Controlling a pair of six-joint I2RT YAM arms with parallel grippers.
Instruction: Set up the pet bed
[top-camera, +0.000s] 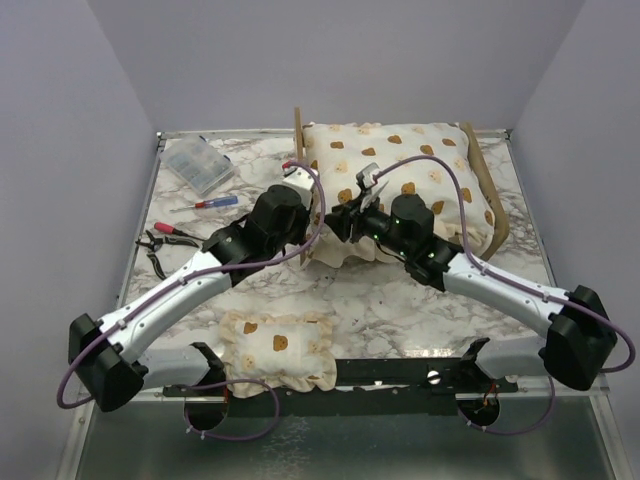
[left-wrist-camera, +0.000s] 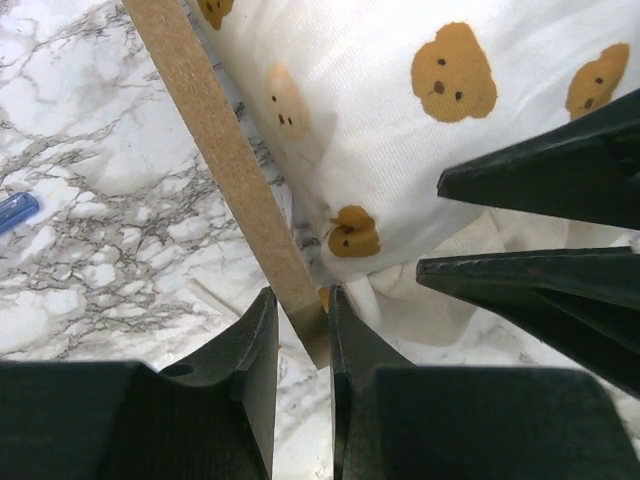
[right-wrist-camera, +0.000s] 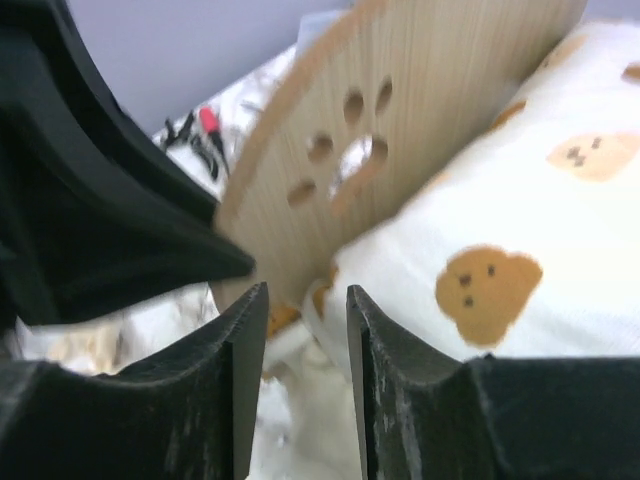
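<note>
1. Where: pet bed (top-camera: 492, 200) sits at approx 1 o'clock from table (top-camera: 400, 300) centre in the top view. Its headboard (top-camera: 298, 130) is on the 9 o'clock side and the footboard at 3 o'clock. The big bear-print cushion (top-camera: 400, 160) is already on the frame, with its near edge bulging over toward 6 o'clock.
2. L gripper (top-camera: 300, 185): clenched on the headboard's near edge. The wrist cam shows the plywood strip (left-wrist-camera: 230, 150) sandwiched between both fingers, touching each.
3. R gripper (right-wrist-camera: 305, 300): at the cushion's near-left corner, just beside the L one. Jaws are a bit apart w/ ruffle fabric in the gap. Can't tell if it's actually pinching cloth or just hovering on it.
4. Step, prob: seating the cushion inside the frame, L steadying the bed while R works the corner in by the paw-print cutout (right-wrist-camera: 350, 150).
5. Next needs: keep the L clamp firm so the frame doesn't skid, and have R push or tuck the corner toward 9 o'clock, down behind the headboard.
6. After that: small pillow (top-camera: 278, 347) lies at approx 7 o'clock by the near edge, not yet placed. It likely goes on the cushion near the headboard.
</note>
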